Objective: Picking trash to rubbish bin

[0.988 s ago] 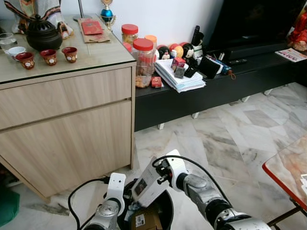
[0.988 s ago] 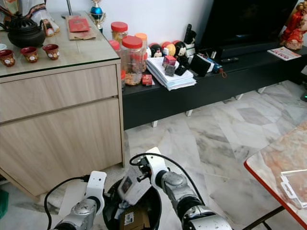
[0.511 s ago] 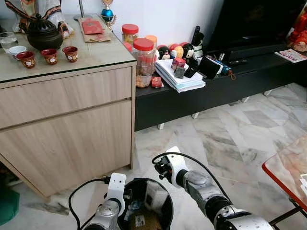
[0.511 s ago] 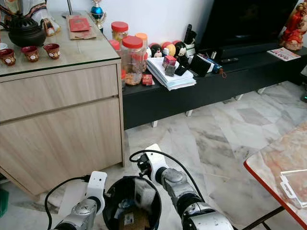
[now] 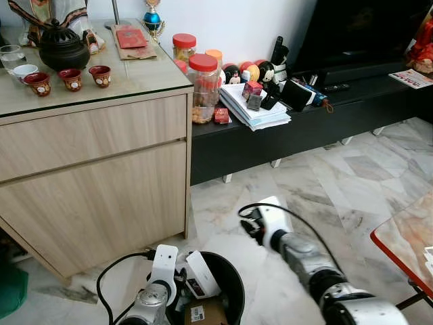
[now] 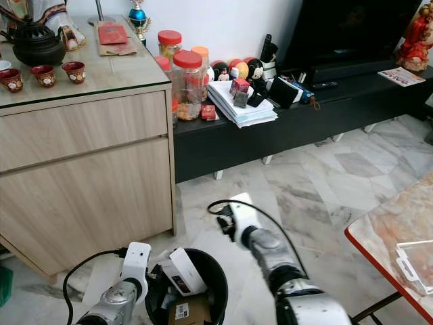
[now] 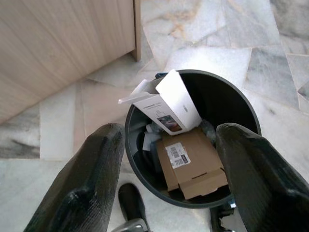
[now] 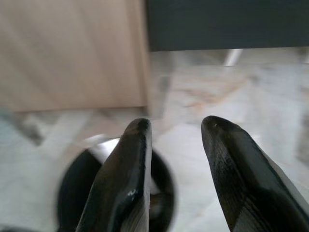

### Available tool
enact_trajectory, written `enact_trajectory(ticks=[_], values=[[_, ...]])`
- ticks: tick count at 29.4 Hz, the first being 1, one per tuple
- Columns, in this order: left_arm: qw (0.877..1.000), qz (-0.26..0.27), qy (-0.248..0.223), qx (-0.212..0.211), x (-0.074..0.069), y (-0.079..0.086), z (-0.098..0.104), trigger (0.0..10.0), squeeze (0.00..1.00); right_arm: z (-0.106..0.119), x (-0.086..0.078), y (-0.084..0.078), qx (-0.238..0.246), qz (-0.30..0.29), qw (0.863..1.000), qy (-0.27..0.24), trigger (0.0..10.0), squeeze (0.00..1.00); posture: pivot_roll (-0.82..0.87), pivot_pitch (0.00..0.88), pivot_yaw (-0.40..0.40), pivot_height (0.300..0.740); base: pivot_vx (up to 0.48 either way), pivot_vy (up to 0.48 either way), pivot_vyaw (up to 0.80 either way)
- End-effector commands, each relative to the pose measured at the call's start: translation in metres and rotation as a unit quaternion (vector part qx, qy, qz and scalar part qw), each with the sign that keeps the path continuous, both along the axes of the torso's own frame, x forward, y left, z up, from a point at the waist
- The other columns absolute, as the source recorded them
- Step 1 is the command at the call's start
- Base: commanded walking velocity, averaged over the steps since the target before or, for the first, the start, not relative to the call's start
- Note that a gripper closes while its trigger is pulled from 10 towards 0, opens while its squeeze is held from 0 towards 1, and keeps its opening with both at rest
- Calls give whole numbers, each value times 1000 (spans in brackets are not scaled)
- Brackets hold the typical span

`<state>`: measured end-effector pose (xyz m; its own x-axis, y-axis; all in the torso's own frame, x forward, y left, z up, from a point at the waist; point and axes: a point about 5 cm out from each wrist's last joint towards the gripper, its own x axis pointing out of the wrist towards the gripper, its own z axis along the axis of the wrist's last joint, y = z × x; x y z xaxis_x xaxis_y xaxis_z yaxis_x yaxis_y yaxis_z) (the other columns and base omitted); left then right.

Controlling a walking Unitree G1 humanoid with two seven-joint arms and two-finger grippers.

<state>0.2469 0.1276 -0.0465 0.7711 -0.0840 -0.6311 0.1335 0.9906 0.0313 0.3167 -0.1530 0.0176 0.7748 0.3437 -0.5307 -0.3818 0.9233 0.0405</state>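
A black round rubbish bin (image 5: 233, 284) stands on the marble floor at my feet. Inside it a white carton (image 7: 166, 104) leans against the wall, on top of a flattened brown cardboard box (image 7: 190, 164). My left gripper (image 7: 169, 133) hovers above the bin, open, its black fingers (image 7: 89, 179) spread apart. The right arm (image 5: 298, 250) reaches out above and to the right of the bin. My right gripper (image 8: 175, 124) is open with nothing between its fingers, and the bin (image 8: 77, 193) shows blurred beyond them.
A light wooden cabinet (image 5: 95, 169) with a tea set stands close on the left. A low black TV bench (image 5: 304, 128) carries jars, papers and small items. A red-edged table (image 5: 406, 244) juts in at the right. Something green (image 5: 10, 288) lies at the far left.
The right gripper held the white carton over the bin, let it go, and has drawn back up and to the right. The carton now lies in the bin.
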Motion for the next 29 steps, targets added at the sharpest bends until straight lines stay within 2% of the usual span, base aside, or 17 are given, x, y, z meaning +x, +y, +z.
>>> enact_trajectory(ticks=[1, 4, 6, 7, 8, 12, 16, 19, 22, 25, 28, 29], values=[[1000, -2, 11, 1, -7, -1, -5, 10000, 0, -5, -6, -23, -19, -38, 999, 5, 10000, 0, -43, 12, -124, 740, 0, 0, 0], [1000, 0, 13, 1, -8, -1, -6, 10000, 0, -12, -14, -36, -27, -62, 998, 18, 10000, 0, -43, 12, -124, 740, 0, 0, 0], [1000, 1, 14, 2, -9, -1, -7, 10000, 0, -21, -25, -50, -34, -90, 995, 37, 10000, 0, -46, 2, -121, 740, 0, 0, 0], [1000, 1, 14, 2, -9, -1, -7, 10000, 0, -21, -25, -50, -34, -90, 995, 37, 10000, 0, -46, 2, -121, 740, 0, 0, 0], [1000, 3, 15, 5, -10, 0, -7, 10000, 0, -29, -35, -60, -39, -114, 991, 53, 10000, 0, -47, 0, -119, 740, 0, 0, 0], [1000, 6, 16, 14, -12, 3, -8, 10000, 0, -45, -57, -73, -32, -167, 982, 81, 10000, 0, -50, 0, -111, 740, 0, 0, 0], [1000, 6, 17, 15, -12, 4, -8, 10000, 0, -46, -59, -74, -33, -171, 981, 83, 10000, 0, -50, 0, -111, 740, 0, 0, 0], [998, 41, 9, 46, -13, 18, -9, 10000, 0, -66, -91, -87, -29, -225, 966, 123, 10000, 0, -58, 0, -104, 740, 0, 0, 0], [995, 80, 4, 61, -15, 31, -9, 10000, 0, -81, -117, -90, -36, -245, 956, 158, 10000, 0, -45, 6, -113, 740, 0, 0, 0], [993, 94, 0, 66, -17, 36, -9, 10000, 0, -85, -125, -89, -36, -247, 954, 165, 10000, 0, -46, 10, -113, 740, 0, 0, 0], [991, 107, 5, 79, -24, 44, -13, 10000, 0, -95, -143, -90, -39, -266, 944, 192, 10000, 0, -45, 18, -107, 740, 0, 0, 0], [991, 107, 5, 79, -24, 44, -13, 10000, 0, -95, -143, -90, -39, -266, 944, 192, 10000, 0, -45, 18, -107, 740, 0, 0, 0]])
